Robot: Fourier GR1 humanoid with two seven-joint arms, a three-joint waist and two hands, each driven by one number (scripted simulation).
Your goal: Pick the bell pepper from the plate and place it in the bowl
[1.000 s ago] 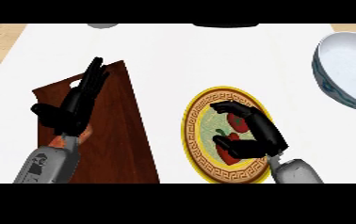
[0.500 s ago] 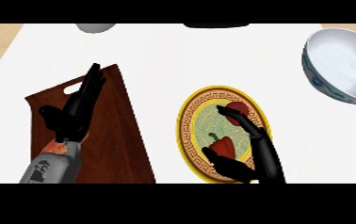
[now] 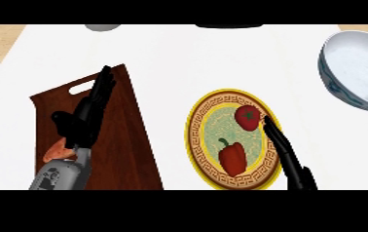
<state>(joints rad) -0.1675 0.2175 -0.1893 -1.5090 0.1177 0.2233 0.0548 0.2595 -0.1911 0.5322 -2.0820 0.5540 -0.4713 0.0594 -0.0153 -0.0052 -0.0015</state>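
Observation:
A red bell pepper [image 3: 232, 157] with a green stem lies on the near half of a yellow-rimmed plate [image 3: 195, 143]. A round red tomato [image 3: 248, 117] sits on the plate's far right part. My right hand [image 3: 286, 154] is open, its straight fingers lying along the plate's right rim, tips beside the tomato and apart from the pepper. The pale blue-rimmed bowl [image 3: 345, 69] stands at the right edge, partly cut off. My left hand [image 3: 84, 114] rests open over the wooden cutting board.
A dark brown cutting board [image 3: 133, 143] with a handle slot lies at the left. A reddish object [image 3: 56, 153] peeks out under my left wrist. A grey item [image 3: 104, 27] and a dark one [image 3: 230, 26] sit at the far counter edge.
My right hand has uncurled from over the plate and drawn back to the right rim, uncovering the pepper and tomato. The view has shifted, so the bowl sits further right.

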